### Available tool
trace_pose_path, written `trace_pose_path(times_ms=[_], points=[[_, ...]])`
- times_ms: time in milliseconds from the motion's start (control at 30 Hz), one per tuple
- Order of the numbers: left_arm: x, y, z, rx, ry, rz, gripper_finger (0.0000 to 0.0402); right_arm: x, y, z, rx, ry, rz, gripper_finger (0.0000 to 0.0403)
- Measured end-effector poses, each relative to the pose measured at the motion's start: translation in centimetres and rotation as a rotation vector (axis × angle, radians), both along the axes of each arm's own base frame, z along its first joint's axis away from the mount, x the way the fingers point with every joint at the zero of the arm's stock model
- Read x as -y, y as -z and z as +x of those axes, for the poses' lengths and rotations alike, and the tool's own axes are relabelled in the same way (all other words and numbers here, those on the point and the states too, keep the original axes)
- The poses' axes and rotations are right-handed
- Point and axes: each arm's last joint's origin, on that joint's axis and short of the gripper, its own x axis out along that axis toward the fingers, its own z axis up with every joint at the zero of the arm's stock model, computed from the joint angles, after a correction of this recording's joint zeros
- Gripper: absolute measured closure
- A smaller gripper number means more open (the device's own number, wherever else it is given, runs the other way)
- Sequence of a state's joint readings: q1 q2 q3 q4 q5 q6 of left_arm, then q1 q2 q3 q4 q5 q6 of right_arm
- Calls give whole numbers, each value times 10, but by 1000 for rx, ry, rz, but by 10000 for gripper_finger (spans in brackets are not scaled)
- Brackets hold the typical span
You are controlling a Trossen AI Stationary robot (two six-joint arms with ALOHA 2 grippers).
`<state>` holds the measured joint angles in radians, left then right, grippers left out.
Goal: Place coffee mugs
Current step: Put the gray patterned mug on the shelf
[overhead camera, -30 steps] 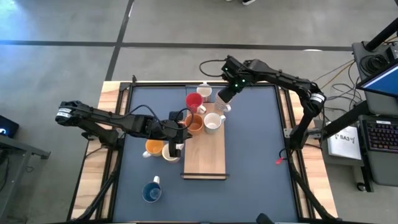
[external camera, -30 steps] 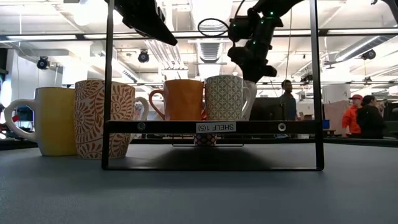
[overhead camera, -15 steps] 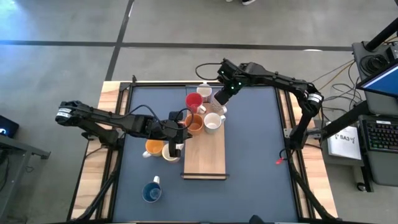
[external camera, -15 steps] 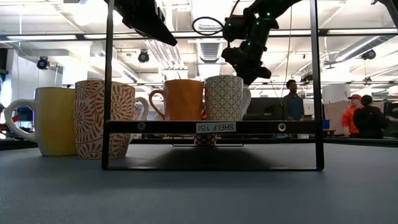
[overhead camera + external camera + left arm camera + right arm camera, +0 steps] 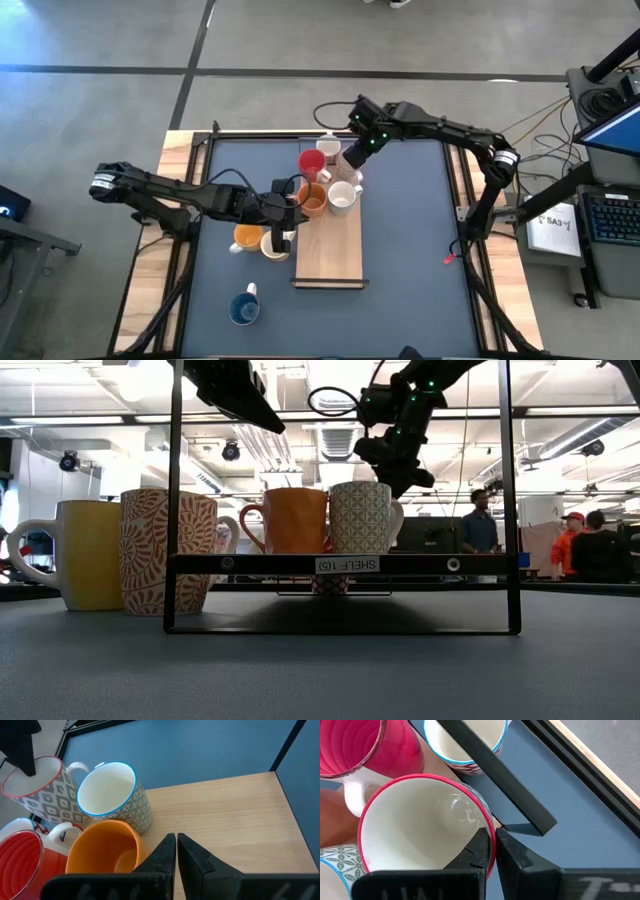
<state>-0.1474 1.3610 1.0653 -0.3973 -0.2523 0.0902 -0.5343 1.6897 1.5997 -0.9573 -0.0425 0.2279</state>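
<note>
Right gripper [image 5: 491, 851]: fingers pinched on the rim of the red-rimmed patterned mug [image 5: 422, 827], one inside the wall and one outside, at the far end of the wooden shelf board [image 5: 335, 250].
Left gripper [image 5: 176, 851]: fully closed and empty, hanging over the board's left edge beside the orange mug [image 5: 102, 847].
Mugs on the board: the red mug [image 5: 311, 161], the orange one and the blue-rimmed patterned mug [image 5: 112, 795] crowd the far end, close together, and the held mug sits among them.
Mugs off the board: an orange mug [image 5: 247, 237] and a cream mug [image 5: 274, 243] stand on the table just off the board's left edge, a blue mug [image 5: 242, 309] near the table's front-left corner, and a white mug [image 5: 328, 148] just beyond the board's far end by the black frame bar [image 5: 495, 775].
Step in hand: likely settling the gripped mug into its spot at the board's far end.
Doing it well: judge the base flat on the wood before opening; keep the rim level, since a rim pinch lets the mug swing.
Clearance: watch the frame bar and the red mug's handle, both just beside the held mug.
Release: open straight apart, then lift vertically so neither finger drags the wall.
</note>
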Motion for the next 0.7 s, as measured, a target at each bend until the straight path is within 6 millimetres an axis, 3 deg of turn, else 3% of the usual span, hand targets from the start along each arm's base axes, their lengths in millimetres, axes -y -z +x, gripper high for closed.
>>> trace_pose_path(times_ms=[700], points=[[0,0,0,-1,6,8,402,-1,2,1,-8,2,-14,390]])
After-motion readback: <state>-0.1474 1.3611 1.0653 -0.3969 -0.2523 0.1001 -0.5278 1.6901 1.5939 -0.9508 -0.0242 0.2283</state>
